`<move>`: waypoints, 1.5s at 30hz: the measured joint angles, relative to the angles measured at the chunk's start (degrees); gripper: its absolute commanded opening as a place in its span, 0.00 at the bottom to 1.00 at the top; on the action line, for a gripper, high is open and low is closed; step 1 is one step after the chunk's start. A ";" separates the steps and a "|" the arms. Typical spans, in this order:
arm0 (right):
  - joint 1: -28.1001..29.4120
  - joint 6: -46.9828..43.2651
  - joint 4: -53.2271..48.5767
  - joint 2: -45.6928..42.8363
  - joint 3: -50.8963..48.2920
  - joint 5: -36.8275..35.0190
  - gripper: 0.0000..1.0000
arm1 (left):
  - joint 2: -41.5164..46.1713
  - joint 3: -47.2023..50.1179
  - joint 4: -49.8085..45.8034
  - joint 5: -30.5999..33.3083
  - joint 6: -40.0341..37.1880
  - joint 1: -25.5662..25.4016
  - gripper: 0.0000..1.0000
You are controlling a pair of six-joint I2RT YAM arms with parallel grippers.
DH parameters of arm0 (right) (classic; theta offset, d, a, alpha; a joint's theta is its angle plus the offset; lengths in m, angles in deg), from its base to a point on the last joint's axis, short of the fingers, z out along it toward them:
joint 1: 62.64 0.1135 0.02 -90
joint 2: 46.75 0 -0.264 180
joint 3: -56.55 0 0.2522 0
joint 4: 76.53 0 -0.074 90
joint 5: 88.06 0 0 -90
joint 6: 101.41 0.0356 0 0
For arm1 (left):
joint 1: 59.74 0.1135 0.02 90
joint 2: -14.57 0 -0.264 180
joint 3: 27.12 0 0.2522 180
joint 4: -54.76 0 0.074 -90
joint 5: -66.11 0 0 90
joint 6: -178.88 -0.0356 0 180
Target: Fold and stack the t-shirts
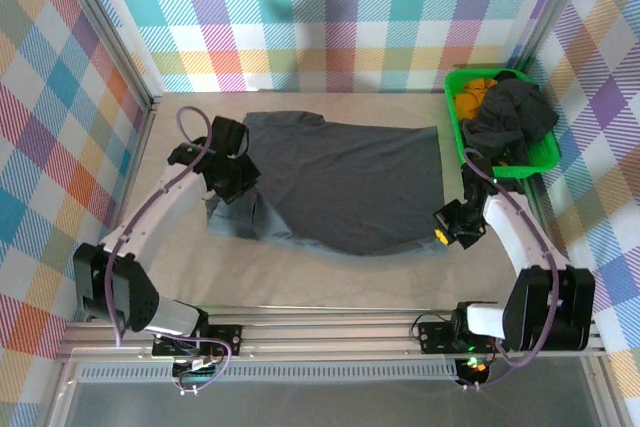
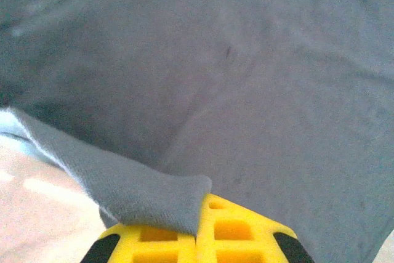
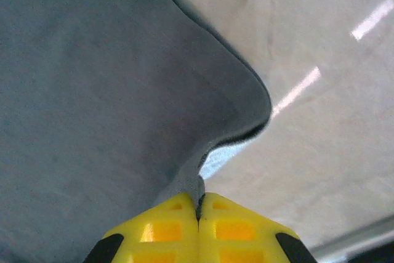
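Covering most of the beige table (image 1: 330,282), one dark grey t-shirt (image 1: 350,187) is spread nearly flat, and every other place is given from it. Its near-left corner is seen turned up, with a paler underside showing there, but no finished fold can be made out. Off its far-right corner a green bin (image 1: 453,119) is set. In that bin more dark t-shirts (image 1: 512,122) are heaped unfolded, with an orange cloth (image 1: 476,89) tucked behind them. At the spread shirt's left edge the left gripper (image 2: 199,226) is closed, a fold of the fabric pinched between its yellow fingers (image 2: 237,229). At the shirt's near-right corner the right gripper (image 3: 198,223) is likewise clamped on the hem, which is drawn into a small peak. The work is judged to be at its start: the first fold is only being set up, no folded shirt has been laid down as a stack, and the heap in the bin is left to be done.
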 measured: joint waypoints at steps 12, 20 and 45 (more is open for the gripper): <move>-0.28 -0.04 4.20 14.16 10.47 -3.23 0.00 | -10.21 -8.85 2.75 2.08 -2.27 3.58 0.00; -0.35 -0.04 5.42 20.33 14.12 -4.44 0.00 | -12.76 -11.45 2.80 4.13 -2.86 5.07 0.00; -0.35 -0.02 6.47 29.22 22.21 -4.85 0.00 | -25.70 -21.09 5.64 2.99 -3.93 6.73 0.00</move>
